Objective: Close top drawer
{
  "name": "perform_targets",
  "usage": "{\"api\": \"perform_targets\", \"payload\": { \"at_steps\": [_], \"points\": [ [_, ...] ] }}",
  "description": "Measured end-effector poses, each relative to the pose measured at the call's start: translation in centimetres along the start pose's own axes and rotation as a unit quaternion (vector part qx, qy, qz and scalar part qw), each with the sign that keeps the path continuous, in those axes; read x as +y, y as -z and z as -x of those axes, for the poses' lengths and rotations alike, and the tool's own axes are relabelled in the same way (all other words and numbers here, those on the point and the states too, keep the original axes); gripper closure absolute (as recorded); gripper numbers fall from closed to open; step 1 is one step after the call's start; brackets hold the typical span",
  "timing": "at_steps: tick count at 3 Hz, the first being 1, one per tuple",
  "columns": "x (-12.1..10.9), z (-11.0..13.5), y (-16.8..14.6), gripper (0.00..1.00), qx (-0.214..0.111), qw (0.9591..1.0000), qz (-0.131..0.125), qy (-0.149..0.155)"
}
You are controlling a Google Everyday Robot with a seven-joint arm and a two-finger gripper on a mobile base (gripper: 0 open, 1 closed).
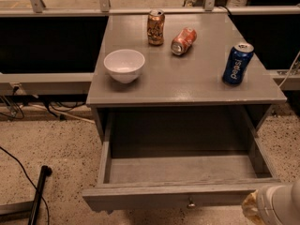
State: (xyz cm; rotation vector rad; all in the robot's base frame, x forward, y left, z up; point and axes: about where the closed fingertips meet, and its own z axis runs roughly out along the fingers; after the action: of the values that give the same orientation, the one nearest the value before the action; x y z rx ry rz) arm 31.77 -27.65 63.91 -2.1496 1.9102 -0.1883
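The top drawer of the grey cabinet is pulled far out toward me, its deep box empty. Its front panel runs along the bottom of the view, with a small round metal knob at the centre. My gripper shows only as a white and tan rounded part at the bottom right corner, at the drawer front's right end. Most of it is cut off by the frame edge.
On the cabinet top stand a white bowl, an upright brown can, an orange can on its side and a blue Pepsi can. A black pole and cables lie on the speckled floor at left.
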Motion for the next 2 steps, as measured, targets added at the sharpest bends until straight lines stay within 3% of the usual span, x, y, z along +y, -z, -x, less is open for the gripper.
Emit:
{"api": "perform_targets", "payload": {
  "at_steps": [2],
  "points": [
    [-0.6,0.9,-3.3,1.0,-0.051,0.9986,-0.01,0.007]
  ]
}}
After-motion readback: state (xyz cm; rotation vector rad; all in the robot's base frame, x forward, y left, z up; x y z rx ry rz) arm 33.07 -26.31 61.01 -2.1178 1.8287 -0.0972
